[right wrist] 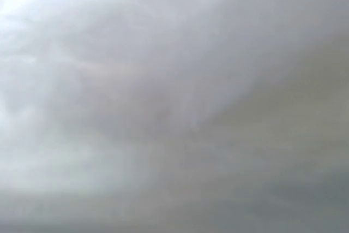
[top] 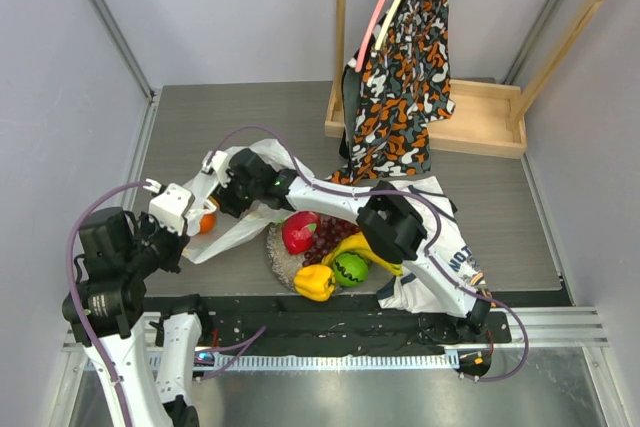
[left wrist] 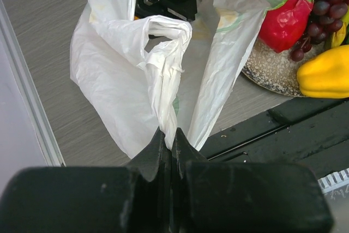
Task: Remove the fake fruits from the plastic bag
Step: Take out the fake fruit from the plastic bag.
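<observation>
– The left gripper (left wrist: 172,135) is clenching the handle of the bag (left wrist: 114,80), which is lying left of the plate (top: 278,259). The right gripper (top: 228,195) is reaching inside; I cannot tell how its jaws stand.
– Risk?
– Film is blinding its camera, so it may pinch plastic.
– Contents?
– The plate is holding pepper (top: 315,283), grapes (top: 325,237) and banana (top: 368,247). An orange (top: 207,223) seems to be in the bag.

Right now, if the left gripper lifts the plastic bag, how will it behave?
Probably floppy: the plastic bag is crumpled and twisted where the left gripper pinches it. Likely light too, since the film looks thin and translucent.
</observation>
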